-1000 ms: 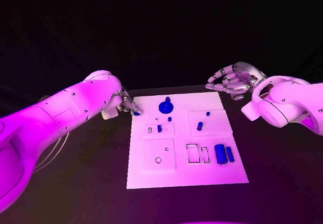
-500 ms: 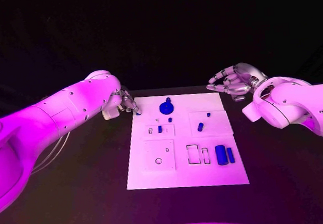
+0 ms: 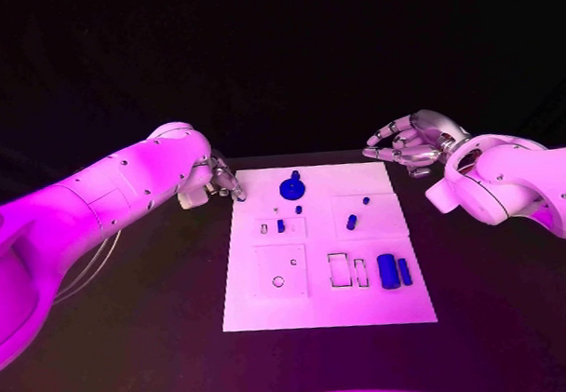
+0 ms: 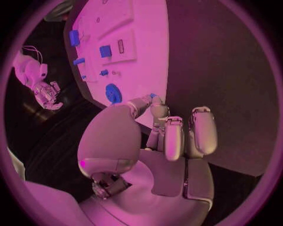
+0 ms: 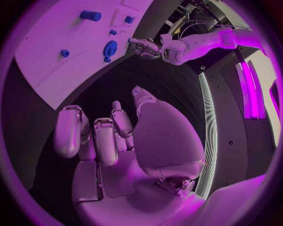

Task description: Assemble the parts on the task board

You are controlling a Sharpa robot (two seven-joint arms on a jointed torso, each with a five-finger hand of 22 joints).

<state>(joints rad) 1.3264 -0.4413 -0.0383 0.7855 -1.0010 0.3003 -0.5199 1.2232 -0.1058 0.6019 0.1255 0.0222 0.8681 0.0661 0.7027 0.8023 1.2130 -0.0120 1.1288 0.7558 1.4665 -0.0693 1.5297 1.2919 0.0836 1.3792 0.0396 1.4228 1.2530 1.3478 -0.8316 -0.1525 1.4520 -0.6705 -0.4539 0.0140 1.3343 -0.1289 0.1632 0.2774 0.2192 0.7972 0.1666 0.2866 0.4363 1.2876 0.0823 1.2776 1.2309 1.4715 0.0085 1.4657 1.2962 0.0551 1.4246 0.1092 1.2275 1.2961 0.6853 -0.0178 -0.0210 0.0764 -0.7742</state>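
Note:
The white task board [image 3: 322, 248] lies in the middle of the black table. On it are a blue round disc [image 3: 291, 189], a few small blue pieces [image 3: 350, 221] and two blue cylinders [image 3: 387, 270] near the front right. My left hand [image 3: 221, 185] hovers at the board's far left corner. In the left wrist view its thumb and a fingertip pinch a tiny blue part [image 4: 153, 95] just over the board's edge [image 4: 141, 42]. My right hand [image 3: 411, 142] hangs off the far right corner, fingers loosely curled and apart, holding nothing.
Rectangular and round recesses [image 3: 280, 271] mark the board's near half. Bare black table lies to both sides of the board and in front of it. The right wrist view shows the disc [image 5: 110, 48] and my left hand [image 5: 144, 47] across the board.
The left hand has turned slightly at the far left corner, so the blue part at its fingertips is now mostly hidden in the head view. The right hand has barely moved.

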